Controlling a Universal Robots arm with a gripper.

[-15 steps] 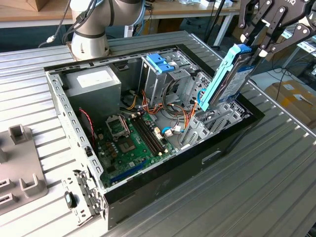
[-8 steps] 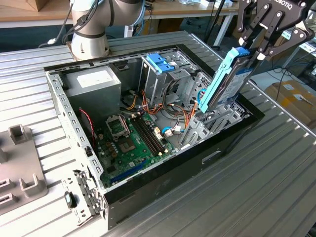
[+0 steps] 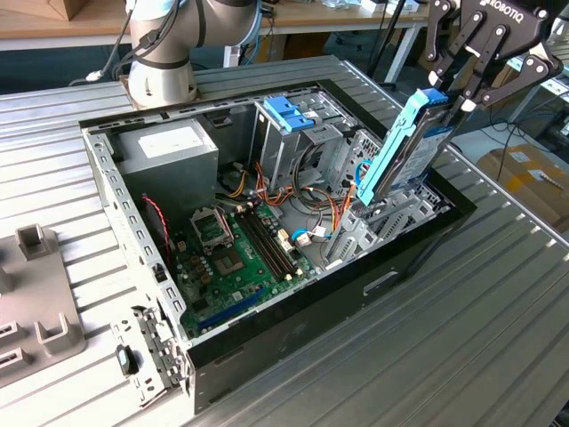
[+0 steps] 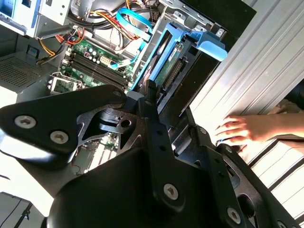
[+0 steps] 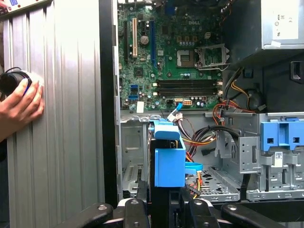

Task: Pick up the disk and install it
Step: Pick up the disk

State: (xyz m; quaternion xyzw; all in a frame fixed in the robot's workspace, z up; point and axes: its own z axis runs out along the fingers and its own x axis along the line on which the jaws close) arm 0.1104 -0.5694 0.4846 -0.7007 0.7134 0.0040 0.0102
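The disk (image 3: 404, 147), a grey drive in a light-blue carrier rail, stands tilted on end over the drive bay (image 3: 396, 209) at the exterior view's right side of the open computer case (image 3: 267, 342). Its lower end is still above the bay's metal walls. My gripper (image 3: 449, 96) is shut on the disk's upper end, near the blue end tab. In the second wrist view the disk (image 4: 168, 57) runs away from the gripper (image 4: 168, 107) toward the bay. In the first wrist view the blue carrier (image 5: 169, 159) rises from between the fingers (image 5: 135, 209).
Inside the case lie the green motherboard (image 3: 236, 258), a grey power supply (image 3: 169, 147), loose cables and a tall metal cage with a blue bracket (image 3: 289, 111). A person's hand (image 4: 242, 130) rests on the ribbed table beside the case. Grey fixtures (image 3: 36, 302) sit at the exterior view's left.
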